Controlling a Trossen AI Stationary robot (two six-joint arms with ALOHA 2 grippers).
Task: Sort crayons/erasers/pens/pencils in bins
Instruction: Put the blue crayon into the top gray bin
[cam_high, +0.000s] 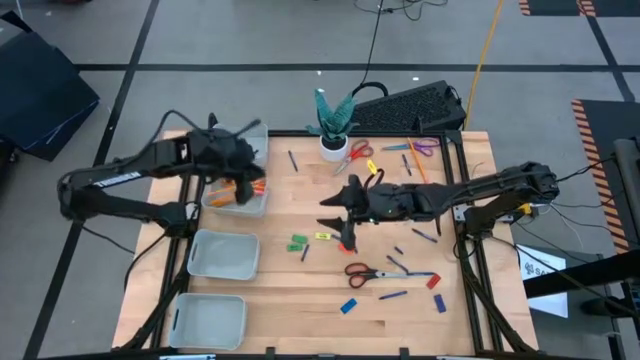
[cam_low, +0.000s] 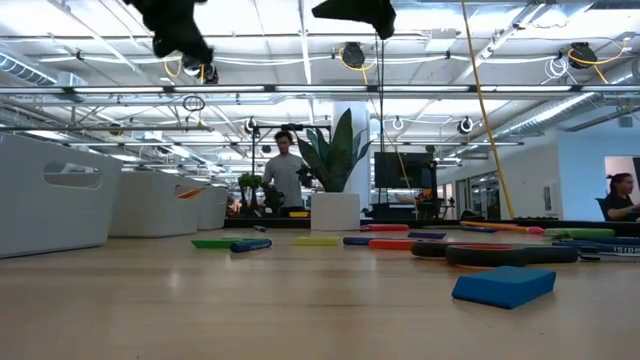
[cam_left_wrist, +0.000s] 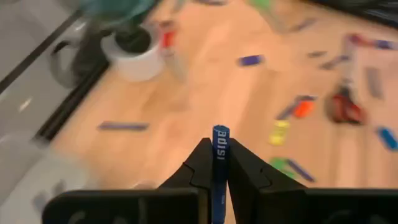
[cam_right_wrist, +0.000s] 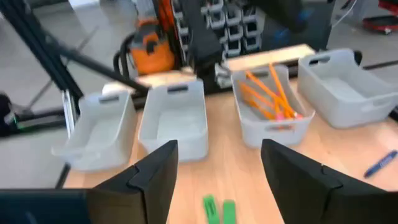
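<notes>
The pen (cam_left_wrist: 220, 149) is pinched upright between the left gripper (cam_left_wrist: 214, 165) fingers, held aloft by the bin with pencils (cam_high: 240, 192). It looks light, stiff and slick, so a mid-shaft grip seems safest. The right gripper (cam_right_wrist: 217, 165), spread wide, hovers above the green erasers (cam_right_wrist: 217, 210), facing that bin.
</notes>
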